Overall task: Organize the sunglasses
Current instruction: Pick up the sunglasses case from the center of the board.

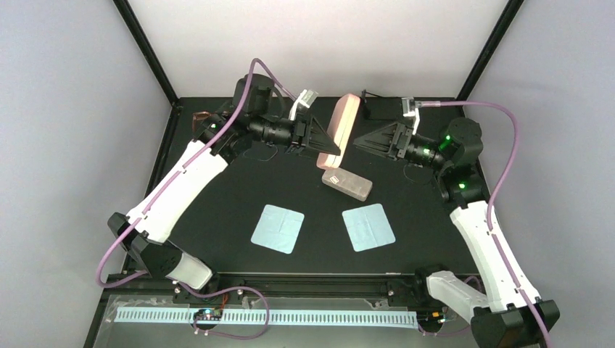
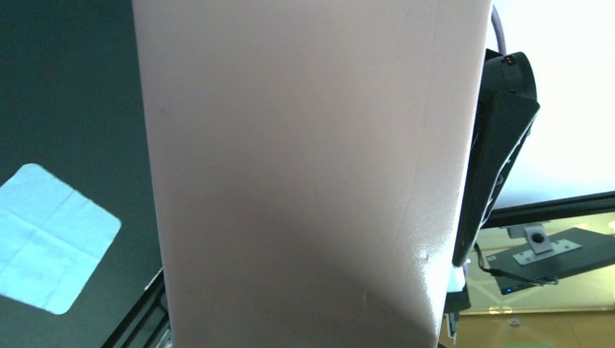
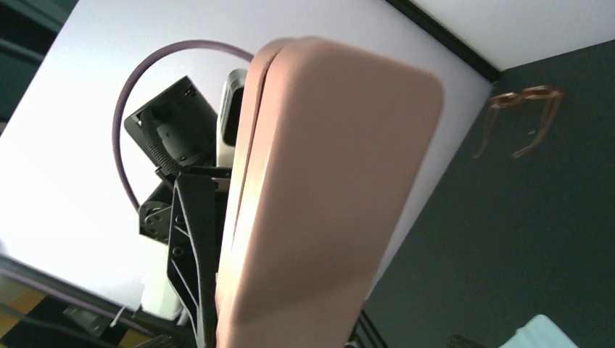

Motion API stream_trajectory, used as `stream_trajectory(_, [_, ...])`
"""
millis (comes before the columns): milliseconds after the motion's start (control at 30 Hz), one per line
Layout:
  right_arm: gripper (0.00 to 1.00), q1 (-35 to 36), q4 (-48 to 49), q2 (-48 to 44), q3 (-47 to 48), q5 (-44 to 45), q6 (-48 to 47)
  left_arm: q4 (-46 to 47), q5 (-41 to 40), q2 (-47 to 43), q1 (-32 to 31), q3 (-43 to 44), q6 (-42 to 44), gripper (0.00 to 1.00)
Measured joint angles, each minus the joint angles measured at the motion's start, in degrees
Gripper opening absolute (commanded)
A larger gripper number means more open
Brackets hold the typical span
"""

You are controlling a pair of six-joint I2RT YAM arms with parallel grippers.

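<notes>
Sunglasses [image 1: 381,109] at far edge, label [image 1: 333,178] on lying case [image 1: 349,184] unreadable

The pink case [image 2: 304,174] looks smooth and faintly glossy (the table [image 1: 312,206] matt black).

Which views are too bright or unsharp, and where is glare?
Left wrist view: the pink case fills the frame, soft from closeness, with a small glare spot low on its right edge; the wall at upper right is washed out. Right wrist view: the wall behind the case is very bright too. Top view: evenly lit and sharp.
</notes>
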Motion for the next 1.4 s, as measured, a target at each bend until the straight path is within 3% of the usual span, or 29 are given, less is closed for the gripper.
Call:
stream_trajectory(233, [1.0,5.6,6.2,4.4,5.1,-0.5,3.9,2.6,0.7,0.0,-0.8,4.2,-4.1,0.02])
stream_trajectory(867, [1.0,8.1,25.3,9.7,7.5,1.5,19.2,5.9,2.4,0.7,-0.8,9.6,-9.3,0.02])
stream_trajectory(1400, [0.6,9.4,25.6,11.0,8.9,3.1,21.0,5.9,2.1,-0.7,-1.0,8.8,-8.9,0.01])
